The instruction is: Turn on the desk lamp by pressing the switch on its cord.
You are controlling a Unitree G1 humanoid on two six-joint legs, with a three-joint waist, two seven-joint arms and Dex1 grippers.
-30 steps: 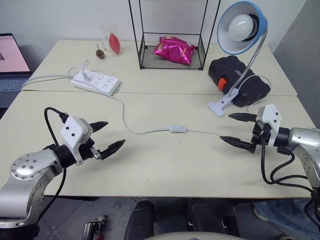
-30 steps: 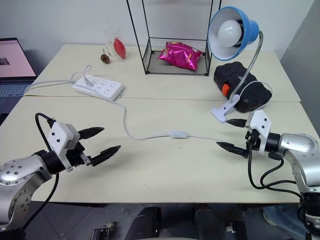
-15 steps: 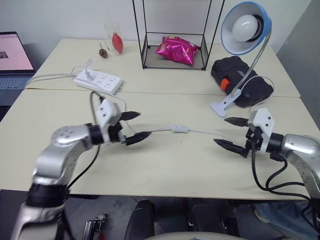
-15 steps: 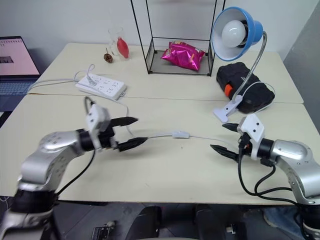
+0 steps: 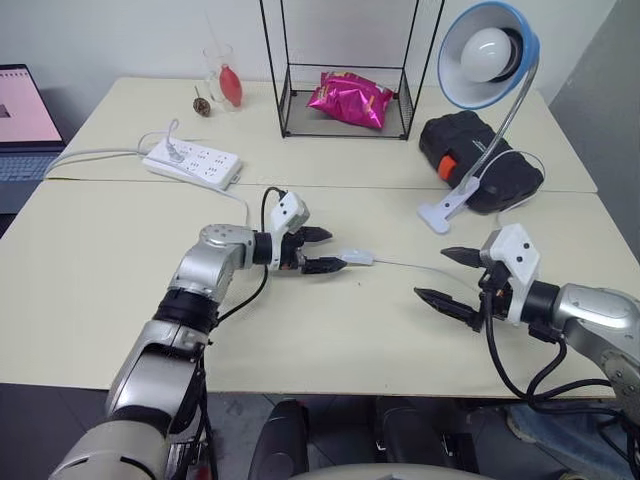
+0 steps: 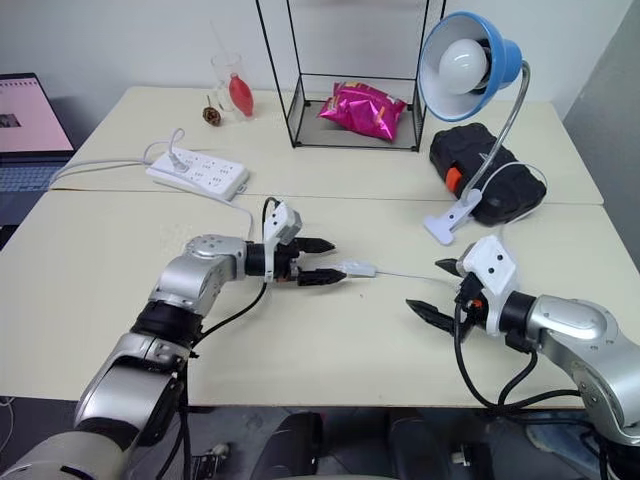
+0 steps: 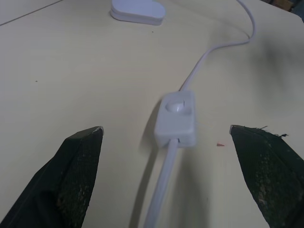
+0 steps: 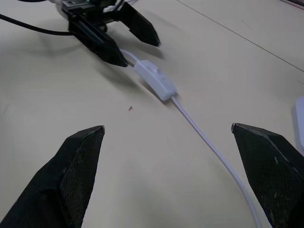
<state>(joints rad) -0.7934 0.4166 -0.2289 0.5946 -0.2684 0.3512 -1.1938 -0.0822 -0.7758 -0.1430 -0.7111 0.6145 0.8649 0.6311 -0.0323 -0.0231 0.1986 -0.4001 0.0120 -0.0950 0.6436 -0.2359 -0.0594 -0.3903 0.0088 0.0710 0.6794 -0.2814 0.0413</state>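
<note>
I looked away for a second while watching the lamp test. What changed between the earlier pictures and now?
The left claw swept across the table to the switch, open, its fingers straddling the cord just short of it. The right claw drew in slightly, open. Nothing was gripped. The switch, cord and unlit desk lamp stayed put.

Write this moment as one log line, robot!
left gripper: open, straddling cord by small white inline switch | right gripper: open, apart | blue-shaded desk lamp: unlit
</note>
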